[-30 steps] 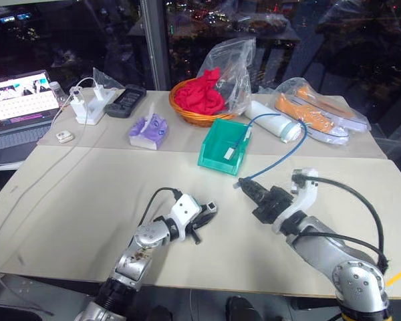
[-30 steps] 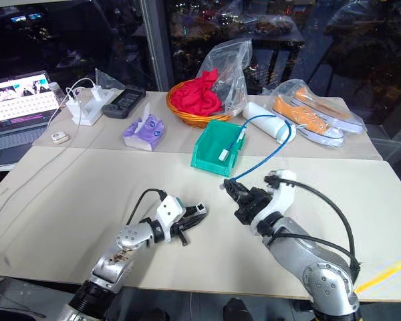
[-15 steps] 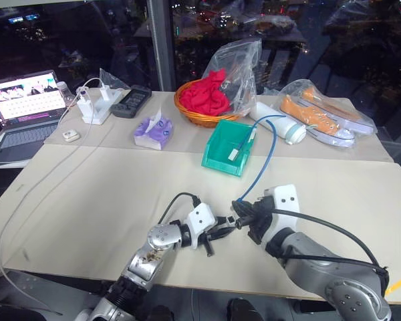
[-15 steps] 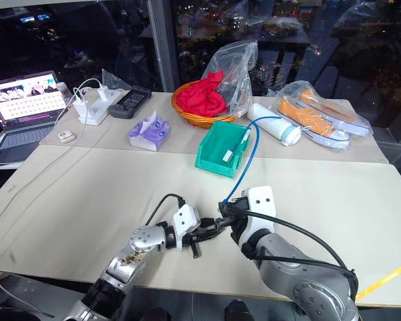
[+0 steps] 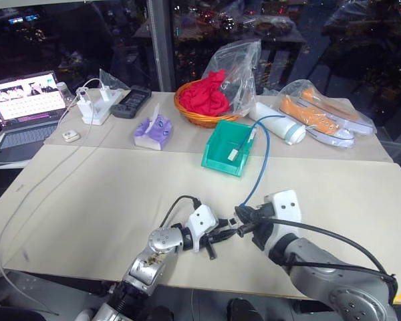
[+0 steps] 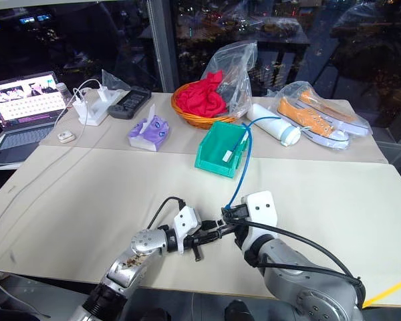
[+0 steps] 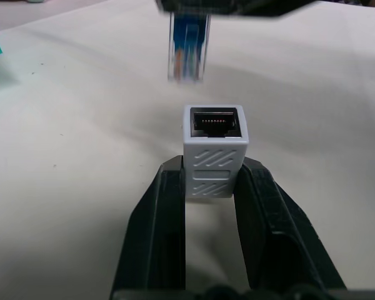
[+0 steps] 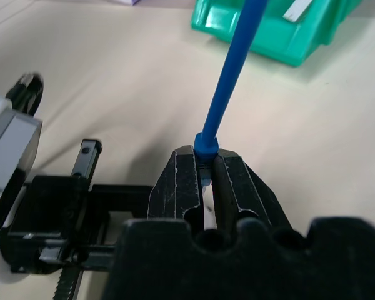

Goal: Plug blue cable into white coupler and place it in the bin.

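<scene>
My left gripper (image 7: 212,169) is shut on the white coupler (image 7: 212,140), low over the table's front middle. The coupler's open port faces the clear plug (image 7: 189,47) of the blue cable, which hangs just ahead of it with a small gap between them. My right gripper (image 8: 205,156) is shut on the blue cable (image 8: 234,69) just behind that plug. In the head views the two grippers meet tip to tip, the left gripper (image 5: 226,234) beside the right gripper (image 5: 244,215). The blue cable (image 5: 259,174) rises away through the teal bin (image 5: 228,148).
Behind the bin stand a wicker basket of red cloth (image 5: 204,100), a white bottle (image 5: 277,124) and bagged orange shoes (image 5: 321,114). A purple tissue pack (image 5: 152,132), a charger with a long white cord (image 5: 90,107) and a laptop (image 5: 23,100) lie at the back left.
Over the last second my right gripper rolled and came down toward the left gripper, bringing the plug up to the coupler. The left gripper moved slightly rightward. The camera shifted too.
</scene>
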You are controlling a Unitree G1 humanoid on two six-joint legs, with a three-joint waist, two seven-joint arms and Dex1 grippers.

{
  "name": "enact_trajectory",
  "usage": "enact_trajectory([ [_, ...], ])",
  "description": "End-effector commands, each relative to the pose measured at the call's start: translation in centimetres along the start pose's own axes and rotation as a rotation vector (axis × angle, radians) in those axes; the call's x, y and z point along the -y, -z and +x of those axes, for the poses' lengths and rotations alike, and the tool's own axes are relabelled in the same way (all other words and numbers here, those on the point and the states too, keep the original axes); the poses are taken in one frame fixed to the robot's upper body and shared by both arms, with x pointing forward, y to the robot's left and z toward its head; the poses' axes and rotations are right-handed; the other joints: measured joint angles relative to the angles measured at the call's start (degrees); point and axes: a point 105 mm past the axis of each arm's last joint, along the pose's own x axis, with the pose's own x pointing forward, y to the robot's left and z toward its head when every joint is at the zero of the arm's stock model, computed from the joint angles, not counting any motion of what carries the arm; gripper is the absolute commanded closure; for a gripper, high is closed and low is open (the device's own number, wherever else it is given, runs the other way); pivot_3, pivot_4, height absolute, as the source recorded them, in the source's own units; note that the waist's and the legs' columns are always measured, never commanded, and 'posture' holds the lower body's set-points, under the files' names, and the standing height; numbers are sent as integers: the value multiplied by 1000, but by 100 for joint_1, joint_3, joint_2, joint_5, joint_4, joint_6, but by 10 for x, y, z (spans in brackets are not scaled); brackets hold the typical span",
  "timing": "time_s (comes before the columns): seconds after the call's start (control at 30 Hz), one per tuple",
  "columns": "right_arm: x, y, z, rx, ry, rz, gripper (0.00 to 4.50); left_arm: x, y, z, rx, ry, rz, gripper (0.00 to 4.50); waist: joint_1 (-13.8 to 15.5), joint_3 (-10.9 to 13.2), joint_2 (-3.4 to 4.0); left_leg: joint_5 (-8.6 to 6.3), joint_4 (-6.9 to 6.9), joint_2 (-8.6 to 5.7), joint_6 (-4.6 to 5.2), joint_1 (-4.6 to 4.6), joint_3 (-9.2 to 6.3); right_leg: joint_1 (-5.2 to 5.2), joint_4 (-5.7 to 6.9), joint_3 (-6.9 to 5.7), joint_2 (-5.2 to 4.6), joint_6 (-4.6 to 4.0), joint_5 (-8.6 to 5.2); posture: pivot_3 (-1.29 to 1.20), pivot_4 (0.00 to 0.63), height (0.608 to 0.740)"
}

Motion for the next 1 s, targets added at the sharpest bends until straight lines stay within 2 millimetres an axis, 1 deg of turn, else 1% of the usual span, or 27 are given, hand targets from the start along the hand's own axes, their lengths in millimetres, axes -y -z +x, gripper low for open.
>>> enact_trajectory([
  [0.03,-4,-10,-5,51,-13,-17,4500,10,15,0,-43,22,-60,3875,-1,-1,1,0,0,0,0,0,0,0,0,0,0,0,0,0,150,723],
  [0.17,-4,-11,-7,63,-24,3,4500,10,15,0,-45,22,-63,3875,1,-2,1,0,0,0,0,0,0,0,0,0,0,0,0,0,150,723],
  [0.4,-4,-10,-12,82,-40,103,4500,11,15,1,-46,27,-62,3875,-1,-4,2,0,0,0,1,2,0,2,0,0,0,0,0,0,150,723],
  [0.5,-5,-9,-13,84,-44,110,4500,10,15,1,-47,28,-60,3875,-1,-4,3,0,0,0,1,3,0,3,0,0,0,0,0,0,150,723],
  [0.87,-19,-4,-11,49,-139,102,4500,11,15,3,-46,31,-55,3875,-2,-5,3,-1,0,0,1,3,0,3,0,0,0,1,0,0,150,723],
  [1.0,-19,-2,-10,39,-143,100,4500,10,14,3,-46,30,-54,3875,-2,-5,3,0,0,0,1,3,0,3,0,0,0,1,0,0,150,723],
])
